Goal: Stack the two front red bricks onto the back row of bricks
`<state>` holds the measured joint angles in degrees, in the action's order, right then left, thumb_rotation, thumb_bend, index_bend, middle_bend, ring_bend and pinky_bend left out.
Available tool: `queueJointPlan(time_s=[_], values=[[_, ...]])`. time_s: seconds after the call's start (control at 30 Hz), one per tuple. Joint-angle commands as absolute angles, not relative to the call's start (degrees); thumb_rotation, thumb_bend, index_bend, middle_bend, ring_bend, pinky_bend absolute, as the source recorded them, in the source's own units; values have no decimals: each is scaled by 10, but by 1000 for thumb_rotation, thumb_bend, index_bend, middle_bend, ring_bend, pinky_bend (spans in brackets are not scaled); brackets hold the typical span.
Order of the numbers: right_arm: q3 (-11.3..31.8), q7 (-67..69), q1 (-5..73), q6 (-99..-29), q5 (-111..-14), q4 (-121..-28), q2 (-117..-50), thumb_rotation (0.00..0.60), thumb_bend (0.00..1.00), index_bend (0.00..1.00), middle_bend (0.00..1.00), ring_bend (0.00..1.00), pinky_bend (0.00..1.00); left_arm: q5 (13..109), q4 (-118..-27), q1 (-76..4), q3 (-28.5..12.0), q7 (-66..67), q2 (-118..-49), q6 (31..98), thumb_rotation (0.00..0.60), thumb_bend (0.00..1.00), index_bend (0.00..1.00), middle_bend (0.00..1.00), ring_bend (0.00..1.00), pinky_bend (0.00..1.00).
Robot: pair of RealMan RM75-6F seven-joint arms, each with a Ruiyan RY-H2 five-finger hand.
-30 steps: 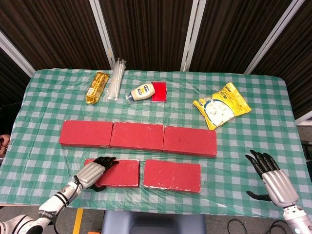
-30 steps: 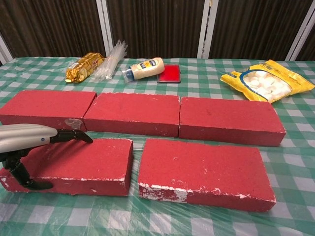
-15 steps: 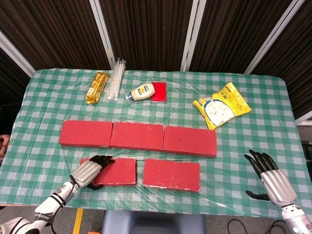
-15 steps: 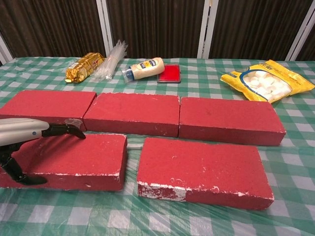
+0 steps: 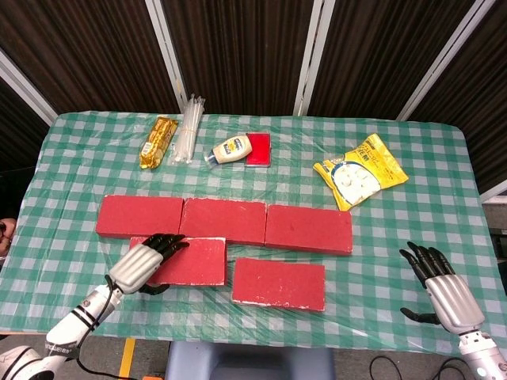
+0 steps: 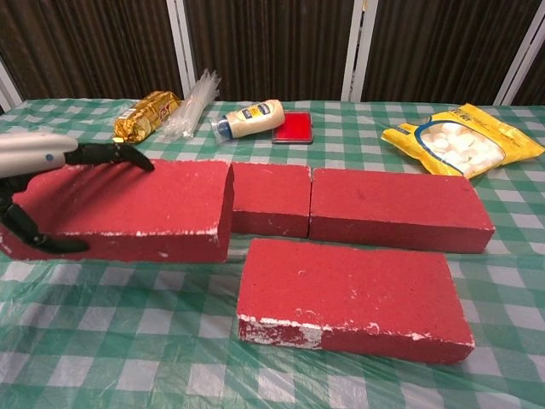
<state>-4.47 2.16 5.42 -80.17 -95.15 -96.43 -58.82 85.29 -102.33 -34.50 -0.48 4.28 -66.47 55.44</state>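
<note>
Three bricks are lying end to end in a back row (image 5: 224, 221) across the middle of the table (image 5: 63, 158). A lifted brick (image 5: 184, 260) is sitting in front of the row's left part, and another front brick (image 5: 279, 283) is lying nearer the table's front edge, right of it. A snack bag (image 5: 360, 170) is resting toward the back right corner

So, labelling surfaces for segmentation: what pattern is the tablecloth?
Green and white check; the tablecloth shows best in the head view.
</note>
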Motion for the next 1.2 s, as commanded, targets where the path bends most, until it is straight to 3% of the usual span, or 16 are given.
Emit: queueJointPlan(time_s=[0.03,0.27,0.6,1.2], values=[[-42,14,55,-799,-945,-965,-591,600,167,0,0,0,0,842,-1007,-375,-34,18,-647,530,600,389,215,609,606,672],[-31,-21,58,-785,-918,-967,-604,600,167,0,0,0,0,844,-934,-447,-67,-86,-647,444,600,391,226,614,603,658],[-20,-51,55,-788,-894,-972,-615,600,167,0,0,0,0,898,-784,-524,-60,-216,-701,380,600,391,257,635,612,661],[-17,-74,62,-770,-881,-973,-627,600,167,0,0,0,0,942,-686,-550,-7,-317,-733,410,600,391,276,634,602,522]])
